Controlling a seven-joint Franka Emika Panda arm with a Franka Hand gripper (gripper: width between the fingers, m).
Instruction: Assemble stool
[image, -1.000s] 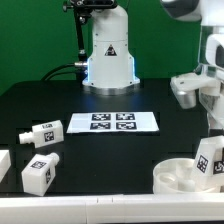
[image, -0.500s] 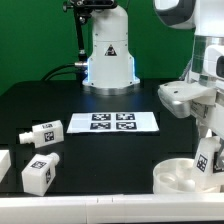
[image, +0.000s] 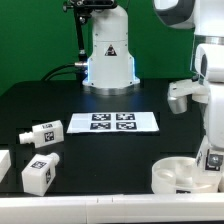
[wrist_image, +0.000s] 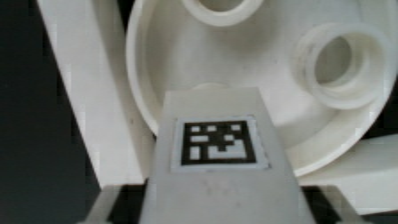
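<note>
Pincer is clamped on a leg over the seat, all half cropped at the exterior view's near right.

Carrying on the black table: the marker board, lying flat. Lying just to the exterior view's left of the marker board: tagged leg. Lying nearer the camera from there: second leg, white part cut by the frame edge. Sitting to the exterior view's right of the marker board, nearer the camera: seat ring.
</note>
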